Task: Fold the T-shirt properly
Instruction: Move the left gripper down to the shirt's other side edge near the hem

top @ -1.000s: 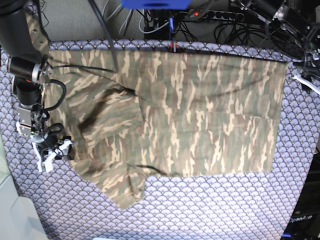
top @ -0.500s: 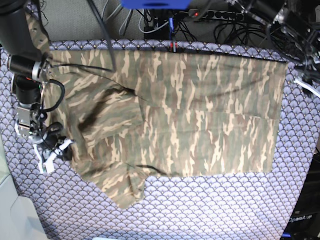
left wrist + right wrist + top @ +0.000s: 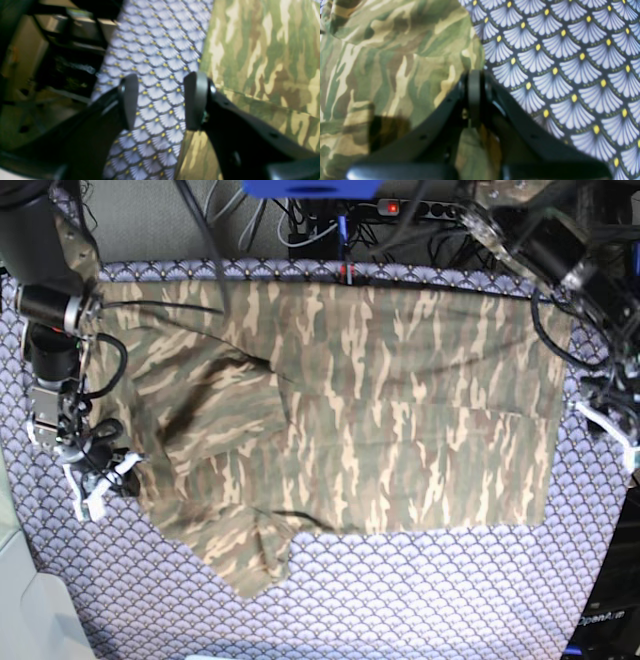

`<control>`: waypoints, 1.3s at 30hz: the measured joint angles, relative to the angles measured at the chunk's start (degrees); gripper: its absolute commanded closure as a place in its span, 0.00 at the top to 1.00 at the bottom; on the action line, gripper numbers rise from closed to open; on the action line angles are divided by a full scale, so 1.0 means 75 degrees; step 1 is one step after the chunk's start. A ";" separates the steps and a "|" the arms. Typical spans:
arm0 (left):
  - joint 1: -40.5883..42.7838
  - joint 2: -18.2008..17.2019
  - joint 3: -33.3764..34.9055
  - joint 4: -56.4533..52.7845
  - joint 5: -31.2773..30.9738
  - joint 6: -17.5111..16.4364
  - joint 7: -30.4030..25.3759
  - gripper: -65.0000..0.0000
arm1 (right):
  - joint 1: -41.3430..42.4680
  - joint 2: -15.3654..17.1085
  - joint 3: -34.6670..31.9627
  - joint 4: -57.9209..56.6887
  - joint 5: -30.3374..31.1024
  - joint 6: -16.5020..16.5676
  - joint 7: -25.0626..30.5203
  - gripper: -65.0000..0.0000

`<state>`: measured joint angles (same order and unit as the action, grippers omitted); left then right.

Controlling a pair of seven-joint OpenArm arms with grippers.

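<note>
The T-shirt (image 3: 340, 420) was found spread across the purple tablecloth (image 3: 420, 600), limp and light, likely to sag. Right gripper (image 3: 474, 75) was seen pinched on its edge; left gripper (image 3: 161, 100) spread above the hem-side edge, probably the best hold.

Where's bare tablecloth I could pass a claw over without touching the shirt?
The widest bare tablecloth lies along the near edge, below the T-shirt hem. A narrower strip runs on the left claw side. It is crowded by the left claw, part open by the shirt's edge.
</note>
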<state>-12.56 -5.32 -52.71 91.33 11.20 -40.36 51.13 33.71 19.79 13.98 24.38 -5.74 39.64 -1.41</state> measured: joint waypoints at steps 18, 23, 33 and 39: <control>-0.2066 -0.1026 0.2192 -0.5321 0.0023 0.2460 -0.3509 0.45 | -0.0058 0.0035 0.0000 0.0000 0.0003 0.0009 0.0003 0.00; -0.2672 -0.1478 0.2197 -0.7248 0.0157 0.2576 -0.4342 0.45 | -0.0058 0.0026 -0.0006 0.0000 -0.0006 0.0003 -0.0017 0.00; -0.3258 -0.1626 0.2200 -0.8988 0.0600 0.2579 -0.5776 0.45 | -0.0061 0.0032 -0.0017 0.0000 -0.0006 0.0000 -0.0032 0.00; -0.3314 -0.1472 0.2206 -0.9221 0.0592 0.3112 -0.5974 0.45 | -0.0061 0.0029 -0.0017 0.0000 -0.0006 0.0003 -0.0032 0.00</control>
<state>-37.41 -16.36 -36.16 22.17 15.64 -17.02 6.33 33.26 20.01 13.85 24.38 -5.78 39.66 -1.65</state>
